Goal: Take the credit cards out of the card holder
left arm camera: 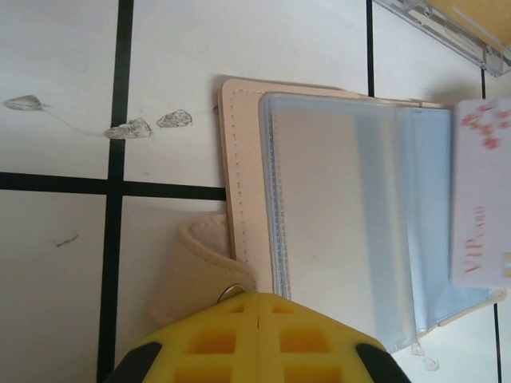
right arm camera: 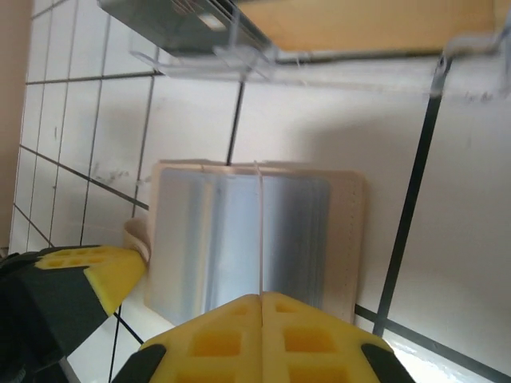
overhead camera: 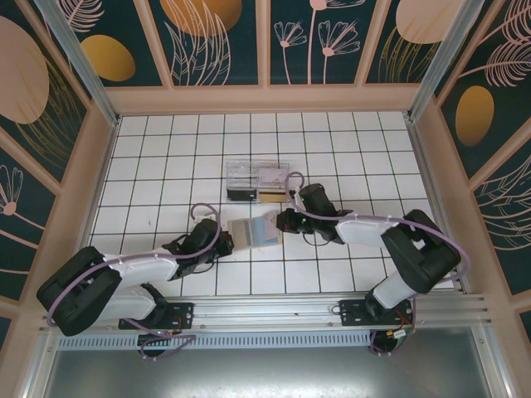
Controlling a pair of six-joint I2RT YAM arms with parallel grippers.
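The card holder (overhead camera: 249, 233) lies open on the white tiles, tan with blue-grey sleeves (left arm camera: 343, 215), its strap (left arm camera: 196, 267) curling off the near edge. My left gripper (left arm camera: 263, 297) is shut and its tips sit down on the holder's near edge by the strap's snap; in the top view it (overhead camera: 224, 240) is at the holder's left side. My right gripper (right arm camera: 262, 299) is shut on a credit card (right arm camera: 261, 231), seen edge-on as a thin line over the holder (right arm camera: 351, 239). The same pale card (left arm camera: 481, 195) with pink marks hangs at the holder's right end.
A clear plastic compartment box (overhead camera: 257, 181) stands just behind the holder, with a black block (overhead camera: 241, 196) and a tan item (overhead camera: 272, 184) in it. Its edge (right arm camera: 239, 52) is close above the holder. Patterned walls enclose the tiled floor (overhead camera: 166, 166).
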